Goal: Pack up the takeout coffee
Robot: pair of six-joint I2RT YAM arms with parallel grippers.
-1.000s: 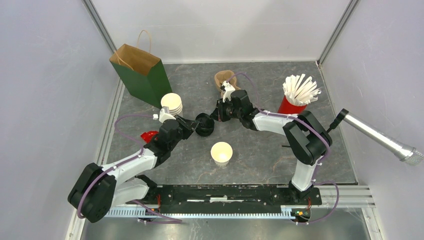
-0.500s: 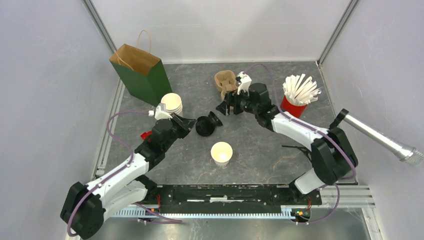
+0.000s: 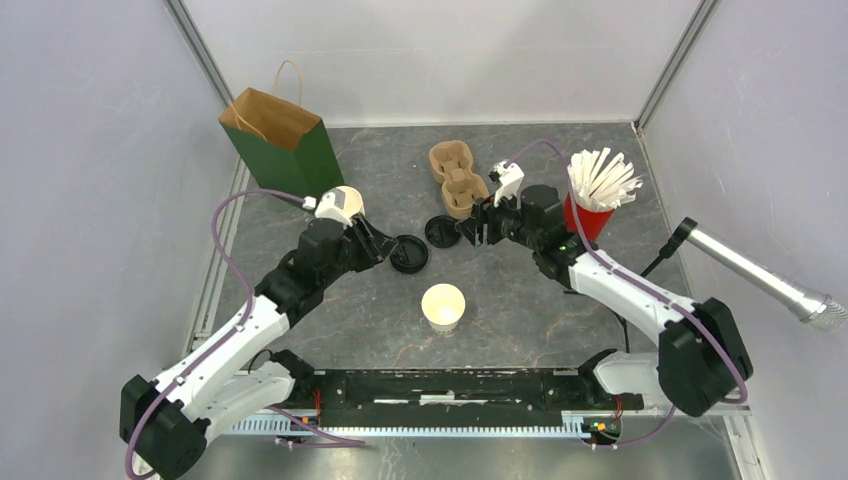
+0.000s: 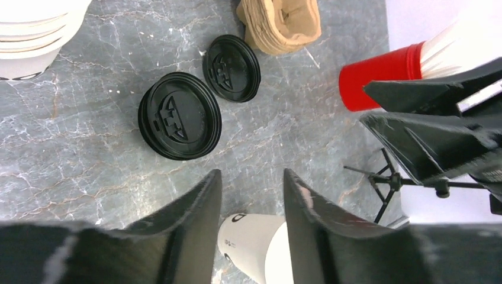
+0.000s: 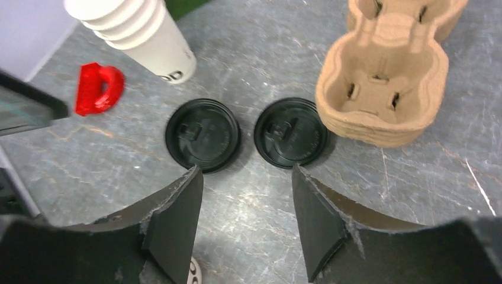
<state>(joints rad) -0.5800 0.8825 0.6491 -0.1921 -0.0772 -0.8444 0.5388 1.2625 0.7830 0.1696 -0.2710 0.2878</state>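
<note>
The white paper cup with dark lettering [image 3: 443,306] stands open, with no lid, at the table's near middle. It shows below my left fingers in the left wrist view [image 4: 254,245]. Two black lids lie flat side by side beyond it, a left one [image 3: 409,253] [image 4: 179,115] [image 5: 202,135] and a right one [image 3: 440,230] [image 4: 231,67] [image 5: 290,132]. My left gripper [image 3: 385,248] [image 4: 251,176] is open and empty just left of the left lid. My right gripper [image 3: 468,230] [image 5: 245,171] is open and empty just right of the right lid.
A brown pulp cup carrier [image 3: 457,178] [image 5: 385,89] lies behind the lids. A stack of white cups [image 3: 343,205] [image 5: 133,35] stands by the left arm, a green paper bag [image 3: 285,147] at back left. A red cup of straws [image 3: 590,195] stands right, and a small red object [image 5: 97,87] lies left.
Both grippers met at the lids. My right gripper pulled one lid away to the right, laid it down, let go and drew back. My left gripper also let go.
</note>
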